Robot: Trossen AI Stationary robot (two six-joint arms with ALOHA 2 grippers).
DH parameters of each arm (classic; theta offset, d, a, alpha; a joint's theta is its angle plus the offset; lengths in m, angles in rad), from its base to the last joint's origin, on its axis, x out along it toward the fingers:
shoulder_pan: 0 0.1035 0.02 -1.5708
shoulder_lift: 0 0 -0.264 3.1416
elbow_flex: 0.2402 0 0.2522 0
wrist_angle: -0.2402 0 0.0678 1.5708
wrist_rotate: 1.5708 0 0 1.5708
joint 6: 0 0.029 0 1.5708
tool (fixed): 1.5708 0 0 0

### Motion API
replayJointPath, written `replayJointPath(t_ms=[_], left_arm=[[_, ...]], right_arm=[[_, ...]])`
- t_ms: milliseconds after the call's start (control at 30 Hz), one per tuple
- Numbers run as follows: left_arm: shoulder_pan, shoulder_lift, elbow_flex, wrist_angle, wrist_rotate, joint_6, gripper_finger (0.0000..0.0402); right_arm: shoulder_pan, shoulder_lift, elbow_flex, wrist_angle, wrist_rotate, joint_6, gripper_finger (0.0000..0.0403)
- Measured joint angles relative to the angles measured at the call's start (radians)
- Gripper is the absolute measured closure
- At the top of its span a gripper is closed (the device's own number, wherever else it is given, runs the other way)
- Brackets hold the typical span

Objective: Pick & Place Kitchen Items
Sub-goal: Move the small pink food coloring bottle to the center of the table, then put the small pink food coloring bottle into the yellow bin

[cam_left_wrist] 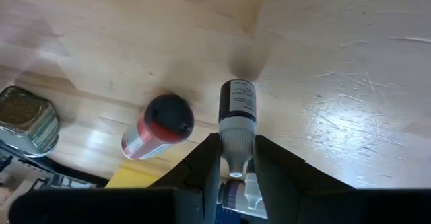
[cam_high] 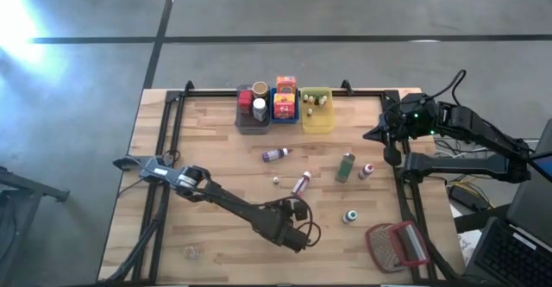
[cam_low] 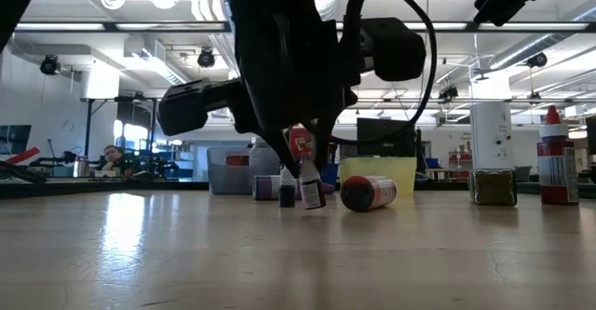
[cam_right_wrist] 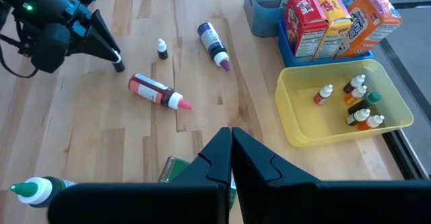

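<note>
My left gripper (cam_high: 293,202) reaches over the table's near middle and is shut on a small dark-labelled bottle (cam_left_wrist: 237,106). Close beyond it lie a red bottle (cam_high: 301,183) on its side and a tiny upright bottle (cam_high: 276,180). A purple bottle (cam_high: 276,155) lies farther back. A green jar (cam_high: 346,166), a red-capped bottle (cam_high: 368,171) and a green-capped bottle (cam_high: 351,216) are on the right half. My right gripper (cam_right_wrist: 231,143) is shut on nothing, raised by the table's right edge (cam_high: 392,153). My left gripper pinches the small bottle's pale cap end (cam_left_wrist: 236,142) between its two fingers (cam_left_wrist: 202,163). They come slanting down from above, in line with the bottle. The bottle points down and away from them, its bottom (cam_low: 312,205) close to the tabletop; touching or not, I cannot tell.
Along the far edge stand a grey bin (cam_high: 253,119) with jars, a blue bin (cam_high: 285,115) with boxes and a yellow bin (cam_high: 317,121) with tiny bottles. A red-framed mesh object (cam_high: 397,244) lies at the near right corner. A black frame rims the table.
</note>
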Motion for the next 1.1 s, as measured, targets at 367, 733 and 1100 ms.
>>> replayJointPath(t_ms=[367, 733, 1100], left_arm=[[0.001, 0.0, 0.001, 0.017, -0.004, -0.036, 0.0236], [-0.004, -0.067, 0.003, -0.008, -0.067, -0.19, 0.022], [0.108, -0.363, -0.058, 0.062, 0.535, -0.784, 0.0229]], right_arm=[[0.0, 0.0, 0.0, 0.0, 0.0, 0.0, 0.0394], [0.0, 0.0, 0.0, 0.0, 0.0, 0.0, 0.0394], [0.0, 0.0, 0.0, 0.0, 0.0, 0.0, 0.0394]])
